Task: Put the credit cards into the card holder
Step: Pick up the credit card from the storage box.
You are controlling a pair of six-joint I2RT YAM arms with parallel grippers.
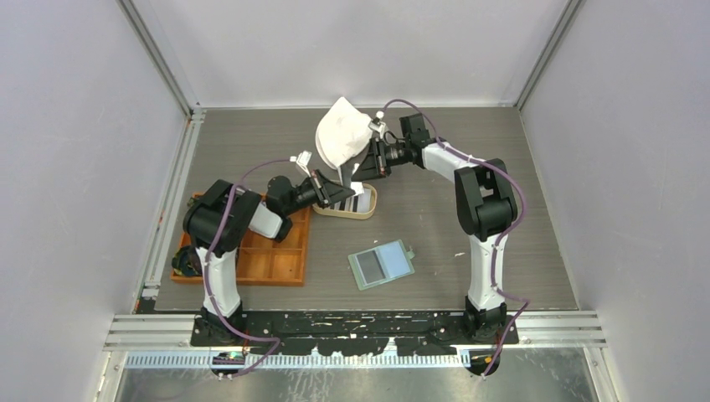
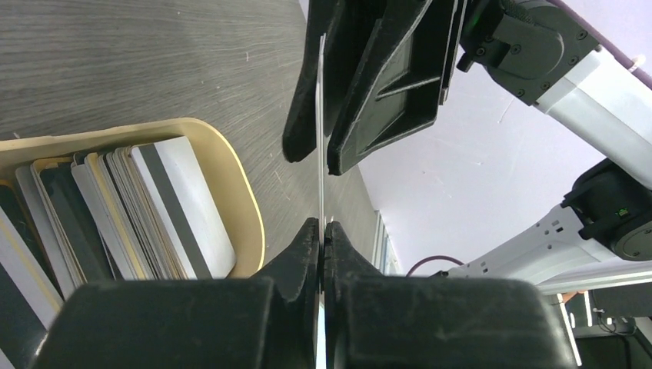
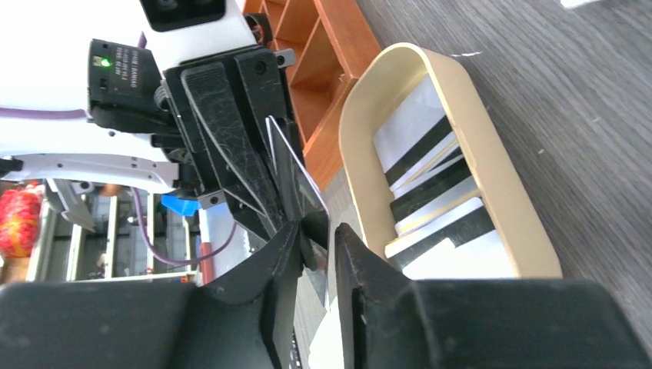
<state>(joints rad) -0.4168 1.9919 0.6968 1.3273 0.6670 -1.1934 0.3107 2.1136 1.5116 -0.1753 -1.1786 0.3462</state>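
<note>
My left gripper (image 2: 323,224) is shut on one thin credit card (image 2: 320,184), seen edge-on and held upright just above the tan oval tray (image 2: 247,201). My right gripper (image 3: 317,234) faces it with its jaws a little apart, one on each side of the same card (image 3: 300,173); the card lies against one finger. The right fingers (image 2: 369,100) show from the left wrist. Several more cards (image 2: 177,207) stand stacked in the tray. In the top view both grippers (image 1: 335,191) (image 1: 358,174) meet over the tray (image 1: 369,211). The sage-green card holder (image 1: 382,264) lies open on the table, nearer the arm bases.
An orange compartmented tray (image 1: 268,260) sits at the left under the left arm and also shows in the right wrist view (image 3: 323,46). A white cloth-like object (image 1: 342,134) lies behind the grippers. Grey walls enclose the table.
</note>
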